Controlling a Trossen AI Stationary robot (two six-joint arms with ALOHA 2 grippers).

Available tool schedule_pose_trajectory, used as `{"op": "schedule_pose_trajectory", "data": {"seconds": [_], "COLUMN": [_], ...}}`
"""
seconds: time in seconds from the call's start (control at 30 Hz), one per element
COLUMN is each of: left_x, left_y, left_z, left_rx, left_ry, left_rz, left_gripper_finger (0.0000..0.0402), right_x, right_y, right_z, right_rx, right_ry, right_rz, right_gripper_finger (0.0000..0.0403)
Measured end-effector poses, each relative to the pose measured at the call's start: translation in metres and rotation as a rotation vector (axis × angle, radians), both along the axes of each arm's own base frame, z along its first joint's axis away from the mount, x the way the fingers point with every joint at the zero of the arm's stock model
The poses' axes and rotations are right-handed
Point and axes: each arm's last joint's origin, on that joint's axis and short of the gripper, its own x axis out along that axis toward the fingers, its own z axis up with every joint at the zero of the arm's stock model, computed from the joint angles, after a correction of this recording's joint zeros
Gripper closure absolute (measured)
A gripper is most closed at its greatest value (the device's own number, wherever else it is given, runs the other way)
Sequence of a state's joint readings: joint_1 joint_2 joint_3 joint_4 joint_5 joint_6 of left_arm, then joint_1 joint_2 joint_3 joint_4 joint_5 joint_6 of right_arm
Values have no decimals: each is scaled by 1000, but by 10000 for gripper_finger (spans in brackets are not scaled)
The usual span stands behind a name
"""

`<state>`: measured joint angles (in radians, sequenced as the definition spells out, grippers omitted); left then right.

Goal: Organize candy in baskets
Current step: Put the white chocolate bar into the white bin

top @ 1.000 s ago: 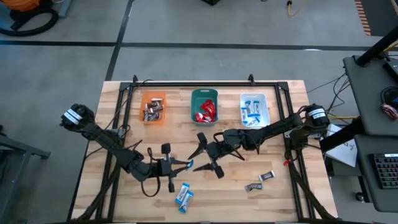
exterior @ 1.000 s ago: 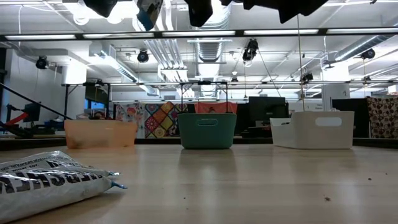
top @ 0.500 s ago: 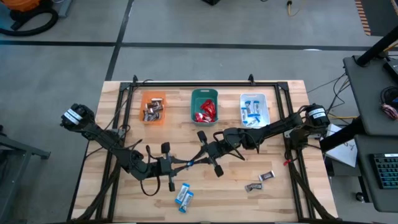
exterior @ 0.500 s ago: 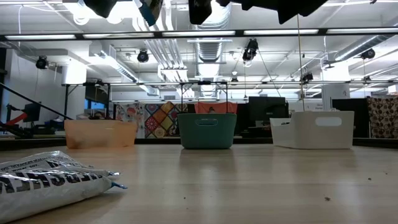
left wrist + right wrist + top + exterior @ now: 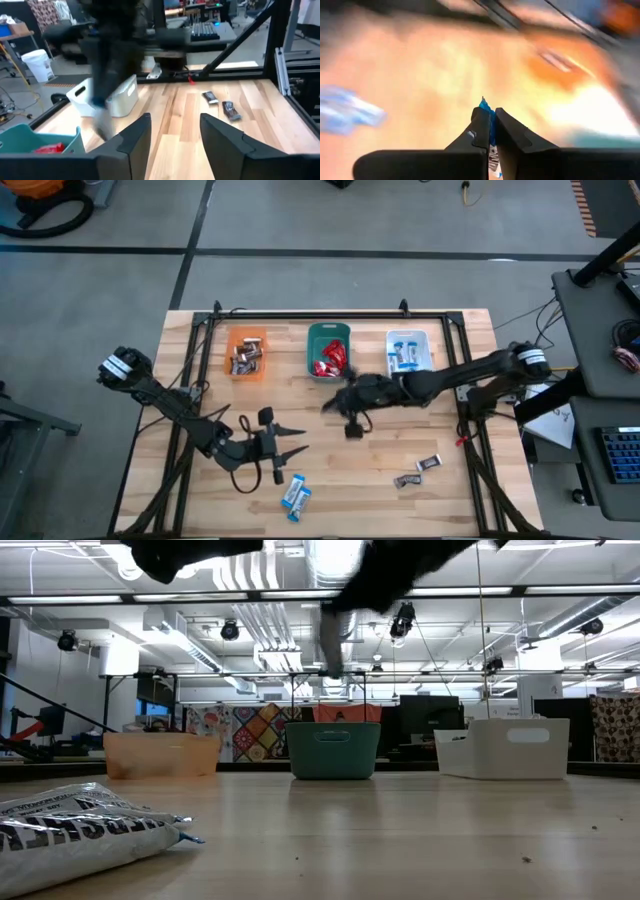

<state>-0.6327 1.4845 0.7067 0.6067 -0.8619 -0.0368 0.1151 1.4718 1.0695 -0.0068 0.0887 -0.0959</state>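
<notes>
My right gripper [image 5: 490,114] is shut on a blue-and-white candy [image 5: 491,131]. It hangs above the table's middle [image 5: 328,404], near the teal basket [image 5: 329,350]. My left gripper [image 5: 292,446] stands open over the near-left middle, with nothing between its fingers [image 5: 172,137]. The orange basket [image 5: 246,353], the teal one and the white basket [image 5: 409,355] stand in a row along the far edge, each with candy inside. Blue-and-white candy [image 5: 296,495] and two dark candies [image 5: 428,464] [image 5: 406,480] lie flat on the table. My right gripper pinches the blue-and-white candy between its two fingers. The candy's blue end [image 5: 483,104] sticks out just past the fingertips, and more wrapper [image 5: 493,159] shows back between the fingers. The candy is lifted clear of the table.
A dark metal frame [image 5: 300,315] runs round the table's edges. A silver-grey candy [image 5: 80,830] lies close to the low camera. Bare wood lies between the baskets and the loose candy [image 5: 400,430].
The two grippers met over the table's middle. My right gripper shut on the blue-and-white candy that my left one held, and my left gripper then opened and let go. My right gripper has swung toward the far and right edges with the candy, tipping downward.
</notes>
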Motion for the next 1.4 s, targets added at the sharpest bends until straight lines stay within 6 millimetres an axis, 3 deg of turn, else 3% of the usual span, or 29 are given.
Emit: {"op": "schedule_pose_trajectory", "data": {"seconds": [0.13,0.23,0.37,0.63,0.93,1.1,1.2,1.3,1.4], "left_x": [0,-1,-1,-1,-1,1,5,5,-1], "left_y": [1,2,3,3,3,-6,-10,-14,-19], "left_z": [-3,-3,-3,-3,-3,0,5,10,11], "left_rx": [-17,-33,-36,-60,-101,-135,-187,-283,-447], "left_ry": [19,12,5,-3,-15,69,171,318,475], "left_rz": [9,52,99,103,106,-17,-52,-71,-110], "left_gripper_finger": [243,243,244,244,245,245,245,245,245], "right_x": [-35,-71,-104,-115,-115,-120,-122,-124,-121], "right_y": [-30,-52,-69,-82,-82,-77,-77,-76,-68], "right_z": [5,6,1,-16,-16,-7,10,28,36], "right_rx": [-187,-236,-129,-108,-74,-55,-37,20,106], "right_ry": [216,218,260,338,349,358,309,272,325], "right_rz": [-596,-1079,-1312,-1381,-1370,-1314,-1301,-1266,-1119], "right_gripper_finger": [392,392,392,371,273,242,235,235,240]}}
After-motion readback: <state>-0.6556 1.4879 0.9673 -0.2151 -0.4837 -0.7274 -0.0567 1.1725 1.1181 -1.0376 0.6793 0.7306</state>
